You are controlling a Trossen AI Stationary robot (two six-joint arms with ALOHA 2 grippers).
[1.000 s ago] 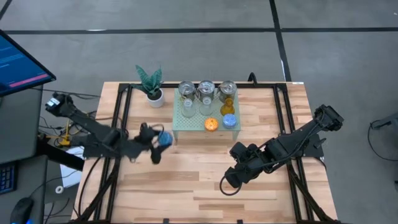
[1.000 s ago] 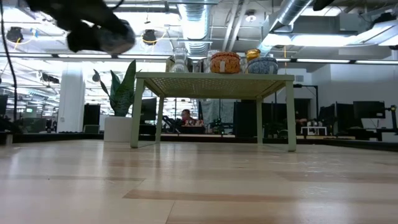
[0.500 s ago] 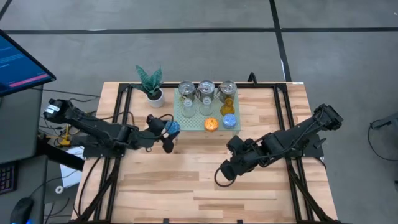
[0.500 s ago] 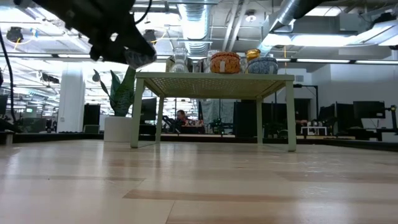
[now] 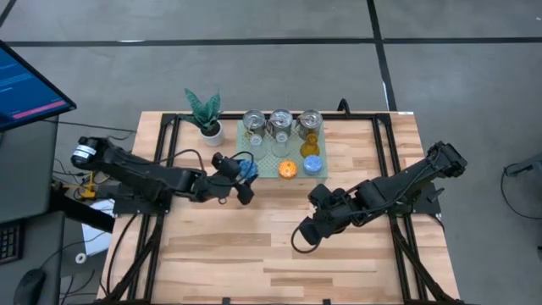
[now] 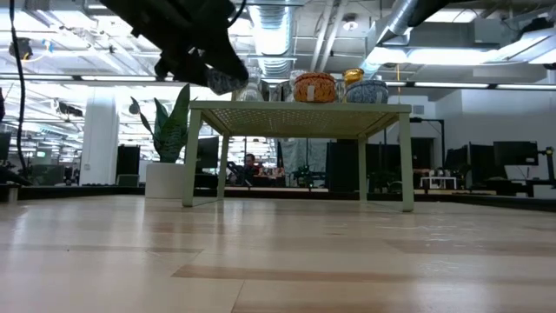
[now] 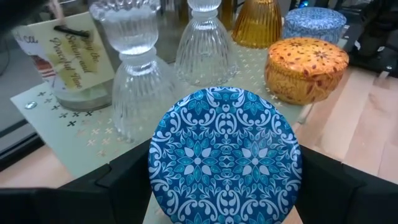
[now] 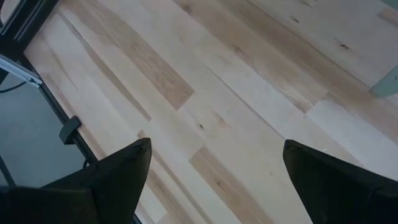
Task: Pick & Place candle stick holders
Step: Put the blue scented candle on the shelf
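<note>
Carried rightward across the tabletop (image 5: pixel 254 246), the left arm now reaches the near-left corner of the pale green stand (image 5: pixel 250 172), where a second ago it hung well short of it. Its left pincer (image 5: pixel 246 170) is clamped on the blue patterned holder (image 7: pixel 225 154), whose round top fills the left wrist view between the two dark fingers. From table height the holder (image 6: pixel 224 81) hangs at about the level of the stand's top, just at its left edge, so it looks lifted high enough to go on.

On the stand eight other holders already sit: three silver ones (image 5: pixel 279 121) along the far edge, two clear glass ones (image 7: pixel 138 74), an amber glass one (image 7: pixel 257 23), an orange one (image 7: pixel 306 68) and a second blue one (image 7: pixel 314 23). My reading is that this is the last holder, and the free spot is the near-left corner in front of the clear glass pair. Clipping those tall glass pieces seems the main risk.

Over bare wood near the tabletop's middle hangs the right pincer (image 5: pixel 303 240), its fingers spread apart and holding nothing; that arm has barely shifted.
</note>
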